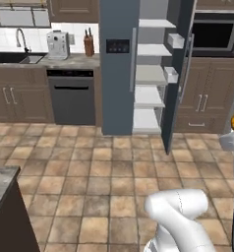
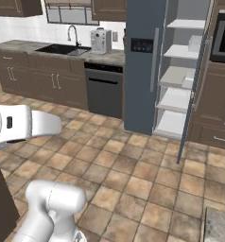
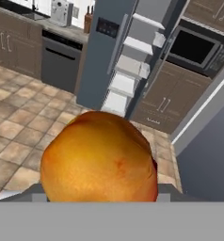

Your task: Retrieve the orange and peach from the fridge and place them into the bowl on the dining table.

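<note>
In the hand view a round orange-gold fruit (image 3: 100, 157), likely the peach though it could be the orange, sat right in front of the camera, and the jaws were pinching it from either side. The same fruit showed at the right edge of the left base view. The fridge (image 1: 118, 64) stood well back across the tiled floor (image 1: 89, 172) with its right door swung open on pale shelves. By the look of it, the carrying step was in hand; next the base would need to turn toward the desk with the bowl, a grey marble corner (image 1: 1, 182) showing low left.
</note>
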Available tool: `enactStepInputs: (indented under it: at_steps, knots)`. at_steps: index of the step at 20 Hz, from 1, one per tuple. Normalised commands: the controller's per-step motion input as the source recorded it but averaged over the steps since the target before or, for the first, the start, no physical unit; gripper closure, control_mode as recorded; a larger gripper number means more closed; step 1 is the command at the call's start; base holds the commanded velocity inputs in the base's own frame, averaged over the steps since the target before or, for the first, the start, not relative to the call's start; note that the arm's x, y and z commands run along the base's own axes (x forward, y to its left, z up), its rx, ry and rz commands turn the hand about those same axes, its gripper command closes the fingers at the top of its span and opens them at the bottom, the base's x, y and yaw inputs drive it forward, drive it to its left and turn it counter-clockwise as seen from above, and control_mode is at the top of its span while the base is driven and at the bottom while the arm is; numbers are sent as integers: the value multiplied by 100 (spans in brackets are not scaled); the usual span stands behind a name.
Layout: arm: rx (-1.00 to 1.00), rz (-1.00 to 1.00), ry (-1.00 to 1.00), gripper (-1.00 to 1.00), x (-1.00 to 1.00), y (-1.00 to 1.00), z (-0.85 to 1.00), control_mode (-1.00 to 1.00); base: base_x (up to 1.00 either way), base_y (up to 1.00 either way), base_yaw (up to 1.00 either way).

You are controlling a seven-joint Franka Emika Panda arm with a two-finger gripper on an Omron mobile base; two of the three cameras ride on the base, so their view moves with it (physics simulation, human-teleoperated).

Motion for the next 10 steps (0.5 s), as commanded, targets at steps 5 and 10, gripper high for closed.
enactStepInputs:
  at_steps: [5,10]
  knots:
    - [0,0,0,100,0,0,0,100,-100,0,12]
    - [0,0,0,100,0,0,0,100,-100,5,9]
